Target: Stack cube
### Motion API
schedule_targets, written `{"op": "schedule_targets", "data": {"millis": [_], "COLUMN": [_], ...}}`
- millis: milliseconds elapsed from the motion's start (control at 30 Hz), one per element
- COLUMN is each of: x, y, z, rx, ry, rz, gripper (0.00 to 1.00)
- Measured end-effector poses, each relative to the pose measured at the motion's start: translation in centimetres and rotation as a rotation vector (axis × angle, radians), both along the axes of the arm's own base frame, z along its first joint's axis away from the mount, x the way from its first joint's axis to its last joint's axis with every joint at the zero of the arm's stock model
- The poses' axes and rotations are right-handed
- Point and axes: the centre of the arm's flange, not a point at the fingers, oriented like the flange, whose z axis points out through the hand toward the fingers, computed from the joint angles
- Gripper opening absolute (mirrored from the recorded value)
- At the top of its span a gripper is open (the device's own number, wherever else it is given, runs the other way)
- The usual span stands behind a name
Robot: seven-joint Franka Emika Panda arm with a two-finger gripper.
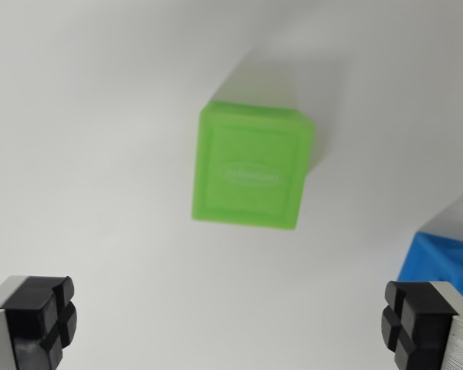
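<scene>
A bright green cube (252,167) lies on the white surface in the middle of the wrist view, seen from above, with an oval embossed mark on its top face. A blue cube (440,258) shows partly at the wrist view's right edge, behind the right finger. My gripper (228,322) hangs above the surface, open wide, its black-padded fingertips (42,316) at the bottom corners of the picture. Nothing sits between the fingers. The green cube lies ahead of the fingertips, roughly centred between them.
The white tabletop (100,116) fills the rest of the view. The green cube throws a soft shadow toward the upper right.
</scene>
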Motion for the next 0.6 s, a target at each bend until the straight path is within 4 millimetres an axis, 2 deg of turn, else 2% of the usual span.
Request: {"op": "schedule_targets", "data": {"millis": [267, 600], "x": [0.5, 0.5], "y": [-1.2, -1.1], "z": [-2.9, -7.1], "rx": [0.0, -0.001], "ry": [0.009, 0.01], "rz": [-0.056, -0.06], "gripper": [1.0, 1.0]}}
